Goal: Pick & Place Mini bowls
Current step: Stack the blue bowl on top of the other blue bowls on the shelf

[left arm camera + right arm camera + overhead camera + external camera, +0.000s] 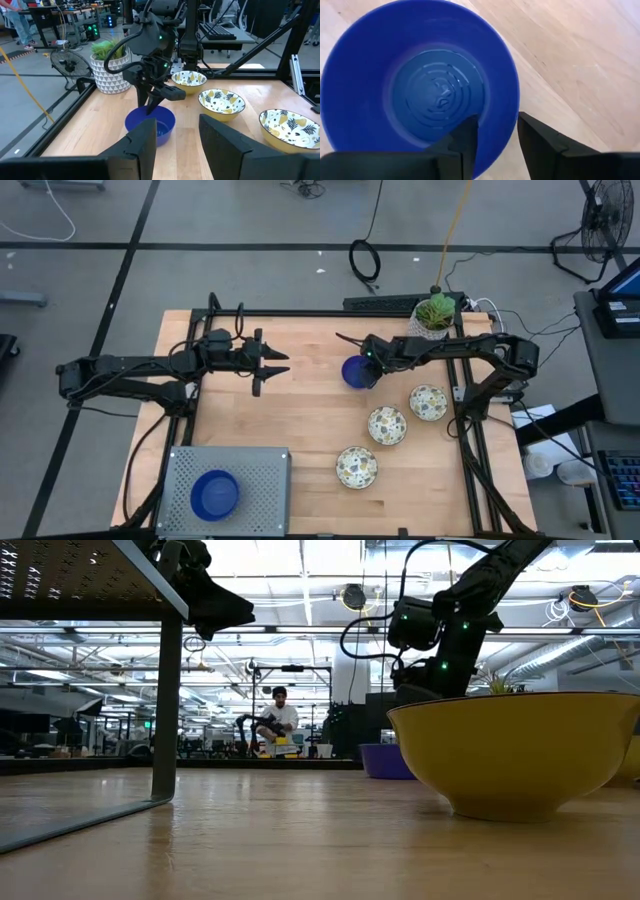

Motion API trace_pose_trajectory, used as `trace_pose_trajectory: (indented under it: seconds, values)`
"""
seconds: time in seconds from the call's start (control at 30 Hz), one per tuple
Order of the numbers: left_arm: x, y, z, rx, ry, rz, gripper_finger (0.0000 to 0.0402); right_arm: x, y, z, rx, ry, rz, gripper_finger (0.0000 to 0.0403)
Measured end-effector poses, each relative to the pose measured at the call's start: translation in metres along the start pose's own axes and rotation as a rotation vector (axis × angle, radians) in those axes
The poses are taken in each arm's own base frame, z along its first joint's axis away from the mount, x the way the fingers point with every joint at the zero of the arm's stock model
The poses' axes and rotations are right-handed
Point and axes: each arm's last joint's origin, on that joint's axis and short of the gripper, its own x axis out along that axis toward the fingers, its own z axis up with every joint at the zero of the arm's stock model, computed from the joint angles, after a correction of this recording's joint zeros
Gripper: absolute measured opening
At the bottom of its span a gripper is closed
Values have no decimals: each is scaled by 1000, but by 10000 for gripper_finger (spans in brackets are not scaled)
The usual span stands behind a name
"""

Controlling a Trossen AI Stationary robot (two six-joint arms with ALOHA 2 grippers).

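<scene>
A deep blue mini bowl (350,372) stands on the table near its middle and also shows as the blue bowl (150,125) in the left wrist view. My right gripper (366,368) is open over it, pointing down, its fingers astride the rim. My left gripper (272,367) is open and hovers left of that bowl, touching nothing. A second blue bowl (214,493) rests on a grey perforated platform (255,465). Three speckled cream bowls (428,402), (387,425), (357,468) sit on the table's right half. My right gripper stands astride the blue bowl's rim (507,125) from above, one finger (467,135) inside the bowl and the other finger (535,137) outside it. I cannot tell whether either finger touches the wall. The bowl sits flat on the table.
A white pot with a green plant (434,316) stands at the far edge, right behind the right arm. The grey platform fills the near left corner; its leg (166,710) shows in the low view. A speckled bowl with a yellow outer wall (520,755) sits close to the low camera.
</scene>
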Motion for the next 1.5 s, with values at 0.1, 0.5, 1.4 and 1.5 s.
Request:
trace_pose_trajectory:
  seconds: [0.1,0.5,1.4,1.5]
  values:
    - [0,0,0,0,0,0,150,0,0,1,-4,-6,1,116]
    - [0,0,0,0,1,0,150,0,0,0,-14,-3,1,104]
    - [0,0,0,0,1,0,150,-1,4,13,-166,-147,-15,2]
    - [0,0,0,1,1,0,150,-3,8,20,-210,-232,4,1]
